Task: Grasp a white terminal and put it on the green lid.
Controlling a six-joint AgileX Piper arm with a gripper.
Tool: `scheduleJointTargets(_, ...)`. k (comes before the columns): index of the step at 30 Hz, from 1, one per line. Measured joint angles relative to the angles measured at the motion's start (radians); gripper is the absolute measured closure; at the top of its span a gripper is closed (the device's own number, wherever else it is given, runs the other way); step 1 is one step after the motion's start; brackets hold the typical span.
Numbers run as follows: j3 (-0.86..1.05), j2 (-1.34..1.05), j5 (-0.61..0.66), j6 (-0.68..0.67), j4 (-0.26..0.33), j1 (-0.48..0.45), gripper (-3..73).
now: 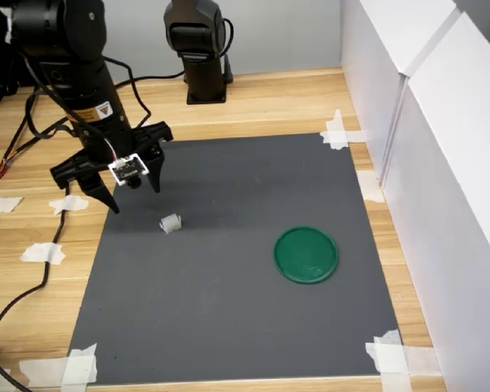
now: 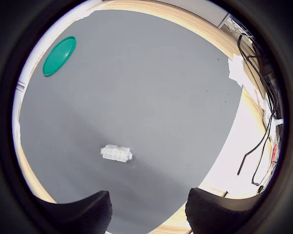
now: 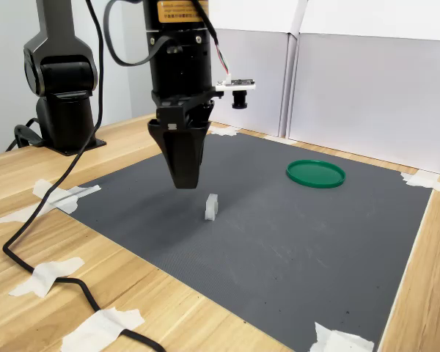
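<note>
The white terminal (image 1: 171, 222) (image 2: 116, 153) (image 3: 211, 207) lies on the dark grey mat (image 1: 229, 310), a small ribbed block toward the first exterior view's left. The green lid (image 1: 306, 254) (image 2: 59, 56) (image 3: 316, 174) lies flat on the mat, well apart from it, toward the first exterior view's right. My gripper (image 1: 133, 194) (image 2: 149, 214) (image 3: 185, 180) hangs open above the mat, just short of the terminal and not touching it. Nothing is between its black fingers (image 2: 83, 212).
A second black arm base (image 1: 198, 49) (image 3: 59, 81) stands on the wooden table behind the mat. White panels (image 1: 425, 122) wall off the first exterior view's right side. White tape scraps (image 1: 42, 253) hold the mat's corners, and black cables (image 3: 51, 271) trail over the wood.
</note>
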Motion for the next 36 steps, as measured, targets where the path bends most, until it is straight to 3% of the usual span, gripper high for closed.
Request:
scheduleJointTargets(8,-0.002,0.054,-0.027,-0.034,0.038,0.01,6.4)
scheduleJointTargets(22,-0.003,0.099,-0.101,0.024,-0.02,0.05,6.5)
scheduleJointTargets(36,-0.003,0.003,-0.055,0.0,0.023,0.078,6.5)
